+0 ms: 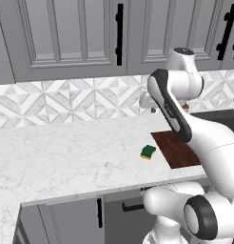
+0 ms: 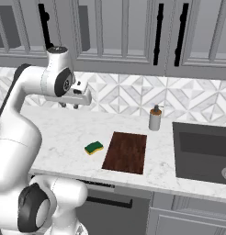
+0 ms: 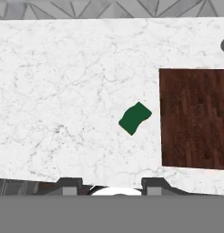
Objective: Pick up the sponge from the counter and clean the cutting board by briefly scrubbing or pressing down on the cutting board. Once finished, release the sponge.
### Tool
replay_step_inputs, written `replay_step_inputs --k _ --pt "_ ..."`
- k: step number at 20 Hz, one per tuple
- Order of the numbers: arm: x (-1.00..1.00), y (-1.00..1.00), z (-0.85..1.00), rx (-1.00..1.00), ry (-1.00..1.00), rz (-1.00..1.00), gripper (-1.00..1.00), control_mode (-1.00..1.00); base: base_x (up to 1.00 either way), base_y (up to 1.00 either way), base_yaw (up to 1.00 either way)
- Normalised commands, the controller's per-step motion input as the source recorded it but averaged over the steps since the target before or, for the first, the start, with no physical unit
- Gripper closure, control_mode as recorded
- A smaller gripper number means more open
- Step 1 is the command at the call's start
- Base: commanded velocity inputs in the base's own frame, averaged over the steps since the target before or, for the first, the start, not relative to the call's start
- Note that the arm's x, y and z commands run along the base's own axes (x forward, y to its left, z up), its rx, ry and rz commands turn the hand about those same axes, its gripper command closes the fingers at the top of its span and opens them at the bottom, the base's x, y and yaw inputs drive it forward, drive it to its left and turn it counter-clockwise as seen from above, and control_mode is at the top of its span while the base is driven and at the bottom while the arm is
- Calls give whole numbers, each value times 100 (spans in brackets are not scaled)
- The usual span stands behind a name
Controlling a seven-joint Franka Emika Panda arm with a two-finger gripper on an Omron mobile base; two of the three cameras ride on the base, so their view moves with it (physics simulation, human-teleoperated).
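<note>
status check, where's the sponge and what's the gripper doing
Gripper high above the counter, holding nothing. Sponge green side up on counter, just left of cutting board, not touching. Nothing blocking the sponge.

sponge point(image 2: 93, 148) green (yellow beneath) | cutting board point(image 2: 126, 152) reddish-brown | counter point(image 2: 64, 133) white, grey-veined

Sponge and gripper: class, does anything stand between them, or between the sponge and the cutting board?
Nothing visible does. The gripper hangs high above the counter, the sponge lies on bare marble beside the cutting board. The soap dispenser stands behind the board, off both paths.
</note>
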Motion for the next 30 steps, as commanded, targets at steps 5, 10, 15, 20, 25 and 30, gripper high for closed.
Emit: replay_step_inputs --k 5,10,15,20,25,30 --pt "1 0 -44 0 1 -1 -100 -100 0 0 0" --pt "0 0 -86 4 0 -10 -100 -100 0 0 0" --pt "2 -2 -62 6 0 -9 -100 -100 0 0 0" --pt "17 -18 -43 2 0 -11 -100 -100 0 0 0" --pt "26 -29 -49 0 0 -16 -100 -100 0 0 0" --pt "17 -4 -37 1 0 -11 -100 -100 0 0 0"
